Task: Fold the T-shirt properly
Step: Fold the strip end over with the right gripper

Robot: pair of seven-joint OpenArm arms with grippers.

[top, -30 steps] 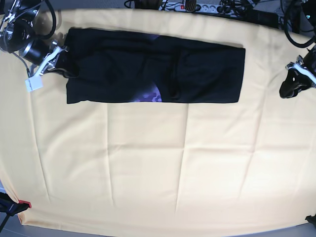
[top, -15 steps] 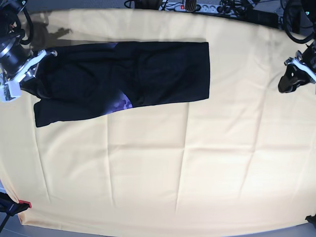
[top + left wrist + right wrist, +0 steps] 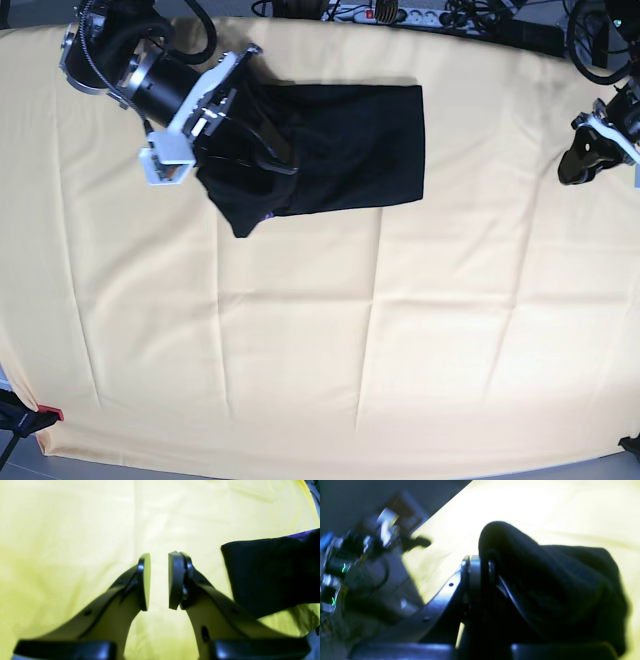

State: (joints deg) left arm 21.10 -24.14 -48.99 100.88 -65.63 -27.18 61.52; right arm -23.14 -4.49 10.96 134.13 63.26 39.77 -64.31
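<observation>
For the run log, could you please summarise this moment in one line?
right tool: shut on T-shirt, folding | left tool: open, empty | tablecloth

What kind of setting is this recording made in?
Probably a robot lab bench, not a home: a table under a yellow tablecloth, a power strip with tangled cables along the far edge, and two arms working a black T-shirt.

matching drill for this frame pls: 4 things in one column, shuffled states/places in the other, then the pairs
Things:
1. T-shirt
2. right gripper
3. left gripper
4. tablecloth

States:
A. jaws apart, nothing between them
B. pale yellow, covers the table
C. black, one end lifted off the cloth
D. clamped on dark cloth

Pairs: 1-C, 2-D, 3-A, 4-B
</observation>
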